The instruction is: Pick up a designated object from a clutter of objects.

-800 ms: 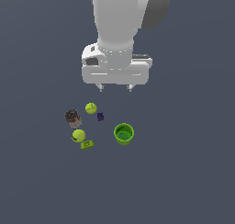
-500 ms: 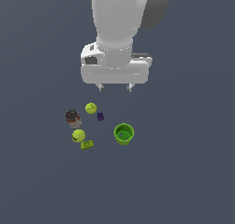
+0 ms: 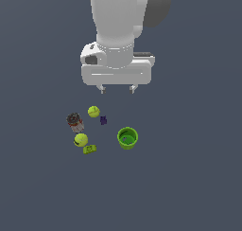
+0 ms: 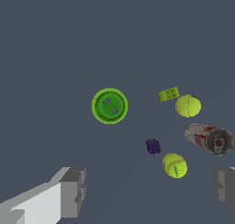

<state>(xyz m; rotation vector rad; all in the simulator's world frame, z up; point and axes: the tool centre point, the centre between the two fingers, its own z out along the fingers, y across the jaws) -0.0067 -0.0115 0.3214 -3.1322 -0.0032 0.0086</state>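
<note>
The tennis ball (image 3: 93, 111) meant for pickup, as far as I could judge, was the one lying on the worktop (image 3: 189, 178) between the can (image 3: 74, 122) and the tiny purple block (image 3: 103, 120), close under the pincer; which of the two near-identical balls was designated could not be settled from the views alone.

The pincer (image 3: 116, 89) hung well above the clutter, empty, its fingers (image 4: 73, 191) spread wide apart. The green cup (image 3: 127, 137) stood upright toward the exterior view's right, apart from the rest. The can, dark-topped with a grey and red side, sat just beside the nearer ball. The second ball (image 3: 81, 140) lay farther toward the camera, with the flat green block (image 3: 89, 149) touching or almost touching it. The purple block was the smallest piece.

The main risks, in my judgement: descending on the wrong ball, since the two looked alike; a finger landing on the can or the purple block, both close to the target, and knocking them; and the ball rolling away if one finger met it before the other.
</note>
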